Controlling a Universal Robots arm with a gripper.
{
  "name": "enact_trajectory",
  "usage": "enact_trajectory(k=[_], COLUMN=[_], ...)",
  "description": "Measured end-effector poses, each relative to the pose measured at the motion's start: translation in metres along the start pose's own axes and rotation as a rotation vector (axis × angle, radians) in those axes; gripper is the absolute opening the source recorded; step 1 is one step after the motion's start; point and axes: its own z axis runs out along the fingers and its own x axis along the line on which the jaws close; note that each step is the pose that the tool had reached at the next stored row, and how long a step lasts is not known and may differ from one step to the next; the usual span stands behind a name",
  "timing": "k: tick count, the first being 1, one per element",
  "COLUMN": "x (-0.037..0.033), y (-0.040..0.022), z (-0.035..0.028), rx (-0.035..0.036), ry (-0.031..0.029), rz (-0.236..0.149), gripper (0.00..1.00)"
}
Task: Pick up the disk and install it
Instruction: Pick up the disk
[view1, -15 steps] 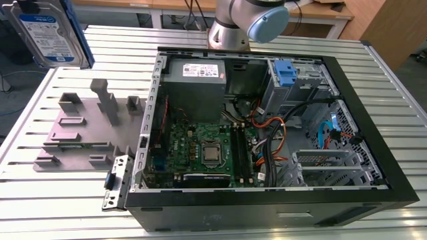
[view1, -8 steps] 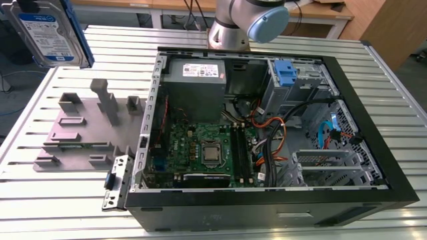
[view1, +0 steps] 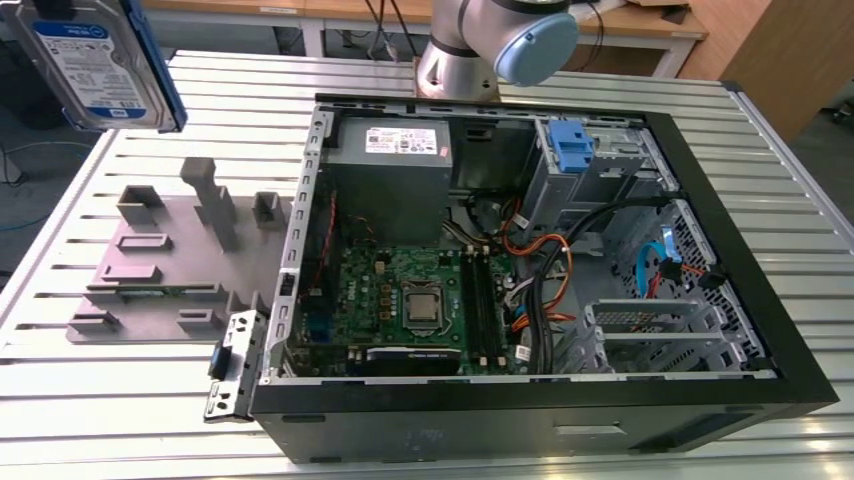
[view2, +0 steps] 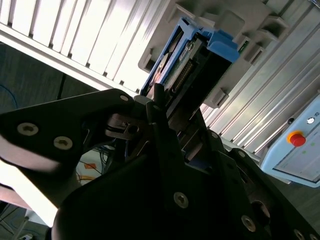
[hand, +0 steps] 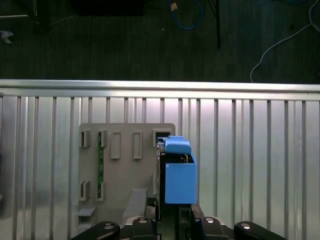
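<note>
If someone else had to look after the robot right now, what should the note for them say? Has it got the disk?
End effector: shut on the disk, gripping one end, as both wrist views show.
Disk: held up in the air at the exterior view's far left, off the grey holder plate that lies on the slatted table.
Done: the disk is picked up.
Left: the install. The disk is not yet in the open computer case; the drive cage with its blue bracket holds no disk that can be seen.
</note>
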Motion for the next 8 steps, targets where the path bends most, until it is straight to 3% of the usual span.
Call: enact_trajectory(k=[8], x=[-0.0002], y=[0.0001], z=[-0.0076], rx=[0.0001], ry=[0.0], rz=[0.0], gripper=[0.35])
